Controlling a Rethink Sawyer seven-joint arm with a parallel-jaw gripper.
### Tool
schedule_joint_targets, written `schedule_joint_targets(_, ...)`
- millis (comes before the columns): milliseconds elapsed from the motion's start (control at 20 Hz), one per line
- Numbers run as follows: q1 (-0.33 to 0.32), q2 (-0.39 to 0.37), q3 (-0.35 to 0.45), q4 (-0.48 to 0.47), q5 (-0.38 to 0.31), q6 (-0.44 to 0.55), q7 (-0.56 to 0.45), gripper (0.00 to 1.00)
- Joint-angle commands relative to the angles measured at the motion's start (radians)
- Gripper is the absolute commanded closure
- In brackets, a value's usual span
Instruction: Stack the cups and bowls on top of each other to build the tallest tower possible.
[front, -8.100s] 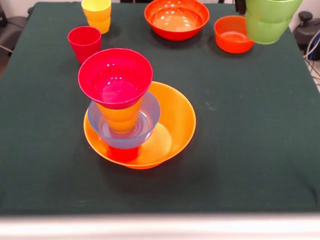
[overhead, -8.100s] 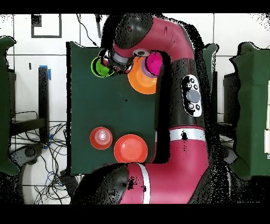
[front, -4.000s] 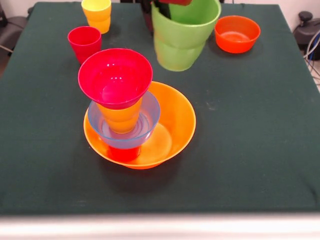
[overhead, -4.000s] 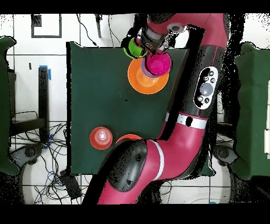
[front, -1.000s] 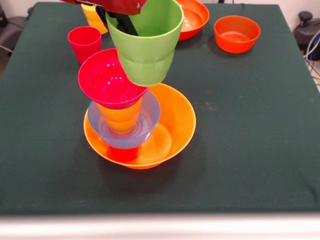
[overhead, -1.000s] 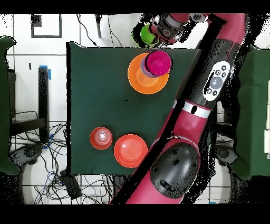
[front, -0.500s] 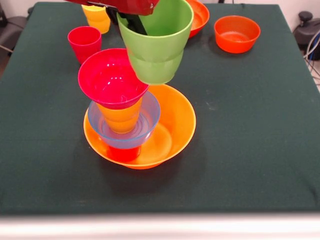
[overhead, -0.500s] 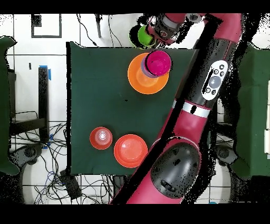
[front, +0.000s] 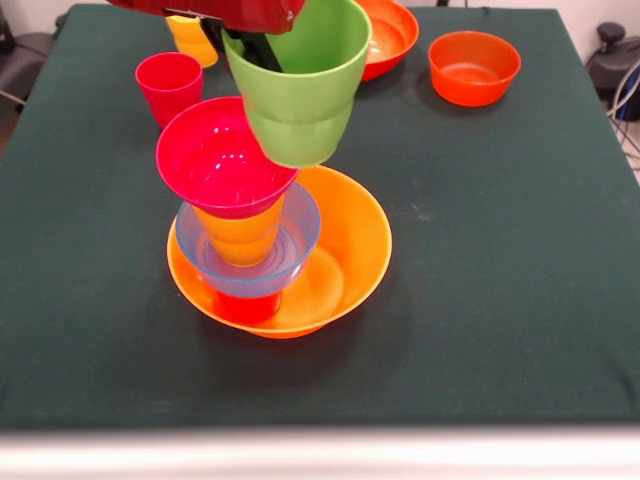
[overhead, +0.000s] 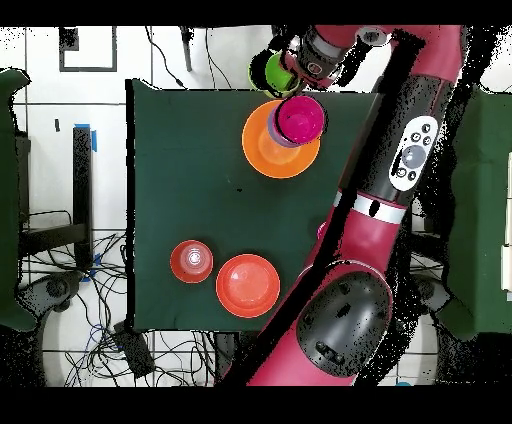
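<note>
Since half a second ago, the green cup (front: 297, 82) has shifted slightly left, closer above the tower (front: 240, 215). Its glossy stepped wall is pinched at the rim by the gripper (front: 250, 45), fingers closed on it. Nearest, the tower's wide orange bowl (front: 355, 240) carries the magenta bowl (front: 215, 160). Beyond it stand the crimson cup (front: 167, 83) and the small orange-red bowl (front: 472, 65). Only the overhead view shows the green cup (overhead: 271, 70) past the tablecloth edge (overhead: 200, 88).
</note>
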Motion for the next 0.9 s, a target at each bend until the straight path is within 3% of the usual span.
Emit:
schedule_joint_targets(50,-0.019,0.038,-0.086,0.076,-0.027,-0.017,-0.335,1.00)
schedule_joint_targets(450,-0.034,0.037,-0.113,0.113,-0.002,-0.044,-0.329,1.00)
schedule_joint_targets(900,-0.042,0.022,-0.185,0.195,0.086,-0.095,-0.248,1.00)
